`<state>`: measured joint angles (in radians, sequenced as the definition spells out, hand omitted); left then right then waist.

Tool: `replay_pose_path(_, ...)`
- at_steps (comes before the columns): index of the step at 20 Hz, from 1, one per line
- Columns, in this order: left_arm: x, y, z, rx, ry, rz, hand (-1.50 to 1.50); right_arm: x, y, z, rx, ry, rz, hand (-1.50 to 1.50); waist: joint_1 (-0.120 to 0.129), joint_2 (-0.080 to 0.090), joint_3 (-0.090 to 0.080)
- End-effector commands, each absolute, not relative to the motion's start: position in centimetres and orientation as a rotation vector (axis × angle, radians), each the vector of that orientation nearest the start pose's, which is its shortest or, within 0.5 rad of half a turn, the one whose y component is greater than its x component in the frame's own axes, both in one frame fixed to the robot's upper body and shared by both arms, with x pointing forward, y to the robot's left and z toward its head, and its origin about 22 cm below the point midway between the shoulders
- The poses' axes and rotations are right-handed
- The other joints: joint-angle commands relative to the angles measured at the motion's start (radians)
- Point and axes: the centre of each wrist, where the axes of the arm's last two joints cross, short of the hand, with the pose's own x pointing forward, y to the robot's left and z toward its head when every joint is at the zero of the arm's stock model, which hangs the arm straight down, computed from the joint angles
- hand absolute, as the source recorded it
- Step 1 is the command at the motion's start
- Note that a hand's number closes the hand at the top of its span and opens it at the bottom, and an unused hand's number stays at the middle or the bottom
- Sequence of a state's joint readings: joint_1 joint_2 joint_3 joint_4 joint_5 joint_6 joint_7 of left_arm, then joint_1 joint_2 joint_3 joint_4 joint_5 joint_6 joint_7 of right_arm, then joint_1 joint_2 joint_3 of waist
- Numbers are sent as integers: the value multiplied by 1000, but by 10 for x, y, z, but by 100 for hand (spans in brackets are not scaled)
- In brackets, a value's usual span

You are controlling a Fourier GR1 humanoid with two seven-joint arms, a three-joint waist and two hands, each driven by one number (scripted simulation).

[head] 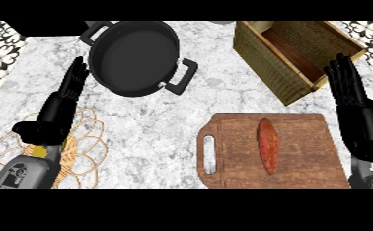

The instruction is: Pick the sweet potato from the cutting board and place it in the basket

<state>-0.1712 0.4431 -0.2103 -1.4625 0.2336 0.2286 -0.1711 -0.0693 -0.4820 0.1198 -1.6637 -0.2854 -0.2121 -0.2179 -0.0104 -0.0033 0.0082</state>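
A long orange-red sweet potato [268, 145] lies lengthwise at the middle of the wooden cutting board [306, 175]; the woven basket [264, 52] stands open beyond the board.

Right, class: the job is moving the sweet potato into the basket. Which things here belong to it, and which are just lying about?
Job: long orange sweet potato; wooden cutting board with handle slot; rectangular woven basket.

Lying about: black two-handled pot; pale looped wire trivet.

A kitchen: a marble worktop [182, 121] carries a black two-handled pot [134, 57], a wooden cutting board [306, 151] and a wicker basket [270, 59].
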Motion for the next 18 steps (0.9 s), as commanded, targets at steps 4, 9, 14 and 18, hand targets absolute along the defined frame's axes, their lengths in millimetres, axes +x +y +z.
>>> replay_pose_path(4, 279, 289, 25, 264, -1563, -211, 0, 258, -299, 27, 366, -1898, 18, 150, 27, 21, 2)
replay_pose_path(9, 277, 287, 15, 252, -1423, -211, 0, 264, -232, 46, 960, -2207, -42, 150, 26, 11, 5)
replay_pose_path(14, 290, 281, 31, 261, -1351, -194, 0, 226, -244, 16, 517, -2291, 11, -150, 2, 1, -8)
replay_pose_path(18, 284, 278, 15, 296, -1351, -182, 0, 229, -322, 46, 16, -2146, 344, -150, -24, 0, -12)
